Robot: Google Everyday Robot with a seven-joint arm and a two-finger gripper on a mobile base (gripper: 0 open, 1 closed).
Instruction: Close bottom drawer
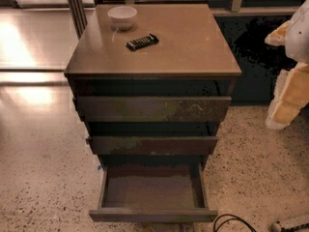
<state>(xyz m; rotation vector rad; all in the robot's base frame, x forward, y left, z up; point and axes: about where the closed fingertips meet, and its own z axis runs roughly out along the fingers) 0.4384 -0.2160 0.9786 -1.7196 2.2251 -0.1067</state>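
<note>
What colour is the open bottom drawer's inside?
Brown: bottom drawer, camera view; gripper at right edge.

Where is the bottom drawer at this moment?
In the camera view, the bottom drawer is at lower centre, pulled out just below the middle drawer front. The gripper is at the right edge, apart from it.

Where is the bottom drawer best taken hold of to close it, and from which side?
Bottom drawer front panel, mid-width, from the front: no handle shows and it juts out farthest, so push flat. End effector hangs right of the cabinet.
</note>
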